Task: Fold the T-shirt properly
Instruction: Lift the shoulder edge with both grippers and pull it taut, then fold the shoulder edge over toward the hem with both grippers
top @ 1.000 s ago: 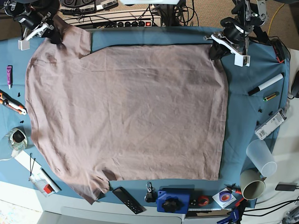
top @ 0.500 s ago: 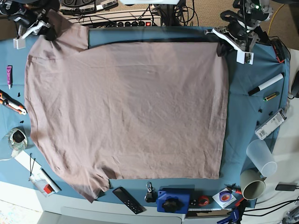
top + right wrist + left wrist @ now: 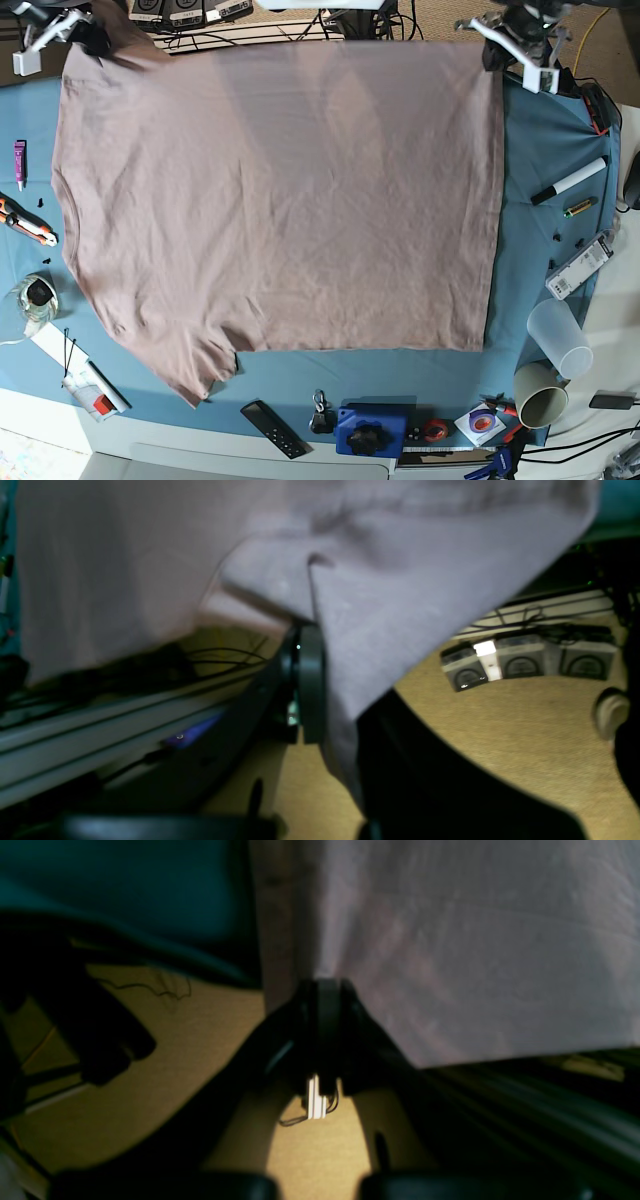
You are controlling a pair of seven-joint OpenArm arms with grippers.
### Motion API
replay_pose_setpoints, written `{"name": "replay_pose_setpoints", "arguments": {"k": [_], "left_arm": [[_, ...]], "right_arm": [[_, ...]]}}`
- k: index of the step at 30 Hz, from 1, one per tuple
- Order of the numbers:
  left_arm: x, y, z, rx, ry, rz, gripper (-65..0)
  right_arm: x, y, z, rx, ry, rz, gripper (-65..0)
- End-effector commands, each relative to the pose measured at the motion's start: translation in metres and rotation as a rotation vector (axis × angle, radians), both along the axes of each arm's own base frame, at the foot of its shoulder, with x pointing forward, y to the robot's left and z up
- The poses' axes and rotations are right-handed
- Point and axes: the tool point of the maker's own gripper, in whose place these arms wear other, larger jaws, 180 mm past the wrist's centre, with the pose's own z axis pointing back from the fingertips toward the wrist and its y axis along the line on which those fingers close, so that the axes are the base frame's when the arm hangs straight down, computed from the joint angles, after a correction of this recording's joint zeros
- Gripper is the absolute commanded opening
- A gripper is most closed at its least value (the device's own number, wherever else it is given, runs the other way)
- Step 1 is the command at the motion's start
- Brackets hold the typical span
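The T-shirt [image 3: 280, 190] hangs spread wide and fairly smooth, a plain mauve sheet lifted by its far edge over the blue-covered bench [image 3: 545, 190], one short sleeve drooping at the near corner. The left gripper [image 3: 497, 38] has its fingers pinching one far corner; the right gripper [image 3: 80, 28] fingers pinch the other, cloth bunched around them.

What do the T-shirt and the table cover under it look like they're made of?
T-shirt: looks like soft matte knit, probably cotton jersey. It shows fine creases, drapes limply from both grippers, left gripper and right gripper, and has no sheen.
Table cover: a blue-teal matte cloth lying flat with faint folds. It seems to be woven fabric or felt; the weave is too small to tell.
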Motion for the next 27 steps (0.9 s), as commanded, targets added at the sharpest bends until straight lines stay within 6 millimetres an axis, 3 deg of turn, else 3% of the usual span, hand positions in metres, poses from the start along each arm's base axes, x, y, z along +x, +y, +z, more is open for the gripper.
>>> {"name": "replay_pose_setpoints", "arguments": {"k": [1,9,20,27], "left_arm": [[-0.004,0.008,0.008,0.027,-0.001,0.004,-65.0],[-0.003,0.009,0.029,-0.041,-0.041,0.044,-65.0],[0.034,0.014,0.036,-0.002,-0.139,0.036,-65.0],[0.05,0.006,0.039,0.015,-0.203,0.016,-65.0]], "right_arm": [[0.004,-0.007,0.014,-0.017,-0.043,-0.005,-65.0],[0.006,-0.016,0.025,-0.031,-0.082,-0.035,-65.0],[0.034,-0.023,0.02,-0.093,-0.107,-0.017,-65.0],[0.052,-0.026,0.011,-0.152,-0.087,0.03,-65.0]]}}
